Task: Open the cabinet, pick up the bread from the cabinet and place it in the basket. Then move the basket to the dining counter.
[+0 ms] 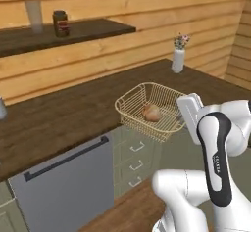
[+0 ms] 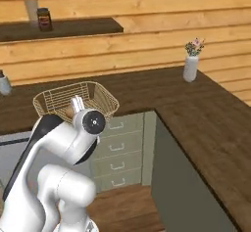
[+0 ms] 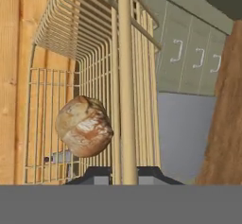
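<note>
Golden-tan wire basket (image 1: 156,109) hangs lifted off the dark wood counter (image 1: 63,116), out over its front edge above the drawers (image 1: 135,158), bread (image 1: 151,112) resting inside on the mesh. Gripper (image 3: 125,171) jaws clamped on the basket's rim wire. White vase (image 1: 178,59) with flowers stands well behind on the counter.

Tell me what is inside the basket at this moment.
One bread bun lies inside the basket, against its mesh floor; the hand view shows it too. The tool is shut on the basket's rim. The arm covers the near corner in the left base view.
</note>
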Tool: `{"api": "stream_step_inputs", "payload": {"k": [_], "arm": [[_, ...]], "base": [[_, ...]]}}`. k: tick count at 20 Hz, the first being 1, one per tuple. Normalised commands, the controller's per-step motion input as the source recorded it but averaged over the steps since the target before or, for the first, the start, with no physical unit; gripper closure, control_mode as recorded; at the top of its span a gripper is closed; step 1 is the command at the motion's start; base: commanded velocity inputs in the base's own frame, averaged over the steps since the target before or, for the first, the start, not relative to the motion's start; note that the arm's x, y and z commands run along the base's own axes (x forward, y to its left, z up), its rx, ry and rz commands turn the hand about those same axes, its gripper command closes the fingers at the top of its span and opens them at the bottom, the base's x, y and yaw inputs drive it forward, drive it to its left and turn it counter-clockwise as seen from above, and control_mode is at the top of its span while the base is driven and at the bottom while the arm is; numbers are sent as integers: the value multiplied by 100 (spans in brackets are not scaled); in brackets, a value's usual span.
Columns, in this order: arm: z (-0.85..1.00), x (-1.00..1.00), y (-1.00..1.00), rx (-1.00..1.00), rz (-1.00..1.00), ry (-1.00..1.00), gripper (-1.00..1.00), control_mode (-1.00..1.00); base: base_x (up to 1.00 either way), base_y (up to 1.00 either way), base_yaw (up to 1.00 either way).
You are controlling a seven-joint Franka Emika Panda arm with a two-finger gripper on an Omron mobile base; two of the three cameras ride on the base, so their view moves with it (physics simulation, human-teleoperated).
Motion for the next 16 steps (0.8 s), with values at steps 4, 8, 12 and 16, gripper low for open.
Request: {"api": "stream_step_inputs", "payload": {"k": [4,8,12,16], "arm": [[0,0,0,0,0,0,100,100],[0,0,0,0,0,0,100,100],[0,0,0,0,0,0,100,100],[0,0,0,0,0,0,100,100]], "base": [[0,-50,-88],[0,-71,-83],[0,-73,-81],[3,-89,-73]]}}
